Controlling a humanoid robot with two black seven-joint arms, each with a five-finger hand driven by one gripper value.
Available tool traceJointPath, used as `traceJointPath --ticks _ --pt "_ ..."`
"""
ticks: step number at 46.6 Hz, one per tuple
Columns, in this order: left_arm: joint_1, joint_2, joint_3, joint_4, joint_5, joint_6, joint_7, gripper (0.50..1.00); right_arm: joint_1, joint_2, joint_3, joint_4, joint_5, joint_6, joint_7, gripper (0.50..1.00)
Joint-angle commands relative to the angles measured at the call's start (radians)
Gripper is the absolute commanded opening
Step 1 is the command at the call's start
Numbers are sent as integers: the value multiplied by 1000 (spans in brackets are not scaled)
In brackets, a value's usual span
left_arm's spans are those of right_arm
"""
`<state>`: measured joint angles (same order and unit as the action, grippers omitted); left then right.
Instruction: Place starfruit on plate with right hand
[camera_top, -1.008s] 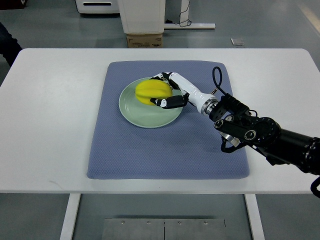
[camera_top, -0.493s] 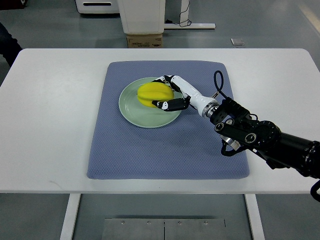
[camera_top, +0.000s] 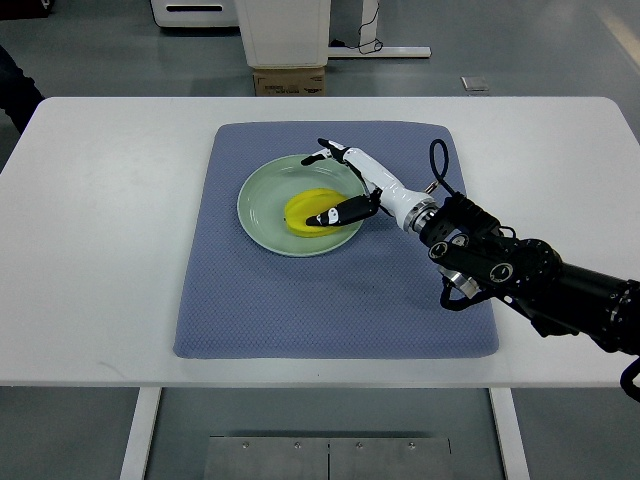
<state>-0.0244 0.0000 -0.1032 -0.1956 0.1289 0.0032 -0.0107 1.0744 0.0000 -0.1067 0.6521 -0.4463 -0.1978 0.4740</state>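
Observation:
A yellow starfruit (camera_top: 308, 208) lies on the right half of the pale green plate (camera_top: 262, 196), which sits on a blue-grey mat. My right hand (camera_top: 326, 182) reaches in over the plate's right rim, its black arm coming from the lower right. The hand is open: its fingers (camera_top: 334, 152) point up over the plate's far rim, away from the fruit. The black-tipped thumb (camera_top: 330, 213) lies across the near side of the starfruit; I cannot tell whether it touches. My left arm is out of view.
The blue-grey mat (camera_top: 300, 300) covers the middle of the white table (camera_top: 100, 250). A cardboard box (camera_top: 290, 82) and a white bin stand on the floor beyond the far edge. A person's dark sleeve (camera_top: 15, 85) shows at the upper left.
The hand held the starfruit over the plate's far part. The fingers have since opened, and the fruit has dropped lower and to the right onto the plate.

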Motion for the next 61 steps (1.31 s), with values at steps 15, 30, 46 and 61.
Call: traceJointPath --ticks 15,30,46,61 --pt "0 0 0 -1 0 0 0 1000 -31 0 309 14 40 1 -41 1000" --pt "0 0 -1 1 0 0 0 1000 -74 0 317 20 44 4 -46 1000" --pt "0 0 0 1 0 0 0 1000 -117 -70 476 15 290 92 -83 1000" --pt "0 0 0 1 0 0 0 1000 -198 -133 676 -2 405 152 -132 1000"
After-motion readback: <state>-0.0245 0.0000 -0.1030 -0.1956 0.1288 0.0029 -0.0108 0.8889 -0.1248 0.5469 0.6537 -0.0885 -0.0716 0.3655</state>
